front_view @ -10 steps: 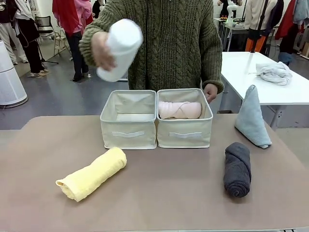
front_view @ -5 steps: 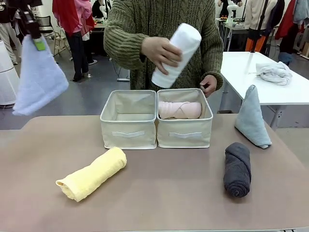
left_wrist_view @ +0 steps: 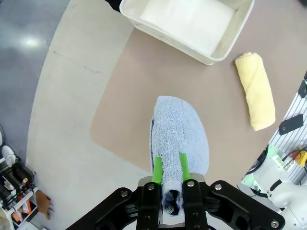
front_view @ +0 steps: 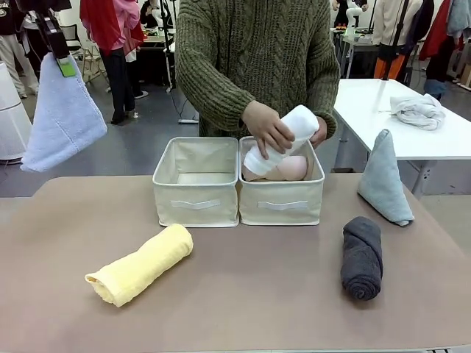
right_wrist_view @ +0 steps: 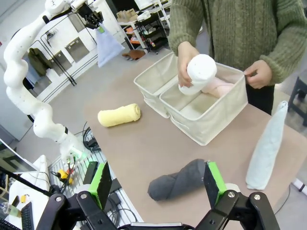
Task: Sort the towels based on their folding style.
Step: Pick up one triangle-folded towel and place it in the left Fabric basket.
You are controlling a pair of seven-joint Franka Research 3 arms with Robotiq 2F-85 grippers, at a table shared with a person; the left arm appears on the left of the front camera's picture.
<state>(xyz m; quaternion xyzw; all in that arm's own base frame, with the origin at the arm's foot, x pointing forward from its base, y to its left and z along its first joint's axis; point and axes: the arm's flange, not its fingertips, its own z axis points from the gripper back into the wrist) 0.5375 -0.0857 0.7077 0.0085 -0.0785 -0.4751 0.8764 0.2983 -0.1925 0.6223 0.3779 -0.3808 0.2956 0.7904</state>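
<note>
The white towel [front_view: 283, 140] is going in! A second ago the person was holding this roll high, up at 11 o'clock above the boxes; now the person's hand [front_view: 266, 126] is pressing it down, tilted, into the right-hand box [front_view: 282, 202], onto the pink towel [front_view: 291, 169] already lying there. That is making two rolls in one box, so the rolled pile is taking shape, while the left-hand box [front_view: 195, 202] is waiting with nothing in it, presumably for the cones.

And the first cone is arriving. The lavender-blue towel [front_view: 62, 118] was nowhere in the front view a second ago; now it is hanging point-up at 10 o'clock, off the desk's [front_view: 250, 294] far left corner, well apart from both boxes. The left tool [front_view: 65, 66] is clamped on its tip, green pads pinching the terry from either side, and from the wrist the cloth is draping down over the desk edge.

Still lying out: the yellow towel [front_view: 140, 265] at 8 o'clock, the dark grey towel [front_view: 361, 257] at 4 o'clock, and the pale teal towel [front_view: 384, 180] standing upright at 3 o'clock.

The right tool [right_wrist_view: 157, 184] is hovering with its fingers spread wide and gripping nothing, looking down on the dark grey roll.

I am judging the sort as about a third done, with the lavender-blue cone likely next for the left-hand box.
</note>
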